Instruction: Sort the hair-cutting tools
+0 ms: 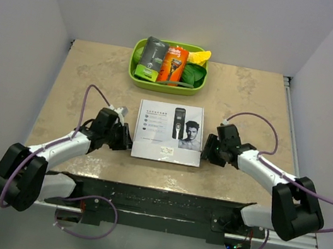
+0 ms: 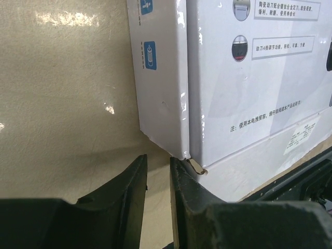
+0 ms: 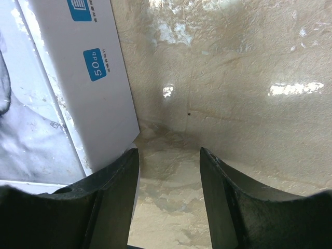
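Beige mottled worktop [image 1: 253, 101] spreads wide either side of the flat white cardboard clipper box [image 1: 170, 131] at its centre. A green plastic tray [image 1: 135, 76] sits at the far edge. The left end effector [image 1: 129, 142], barely parted and empty, meets the box's near-left corner. The right end effector [image 1: 205, 150], released, is beside the box's right edge.

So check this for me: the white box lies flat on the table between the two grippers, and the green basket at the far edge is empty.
One thing is wrong: the green basket is not empty. The top view shows a grey-and-green package and an orange package in it, among other items. The rest holds: the white box lies flat between the left gripper and the right gripper.
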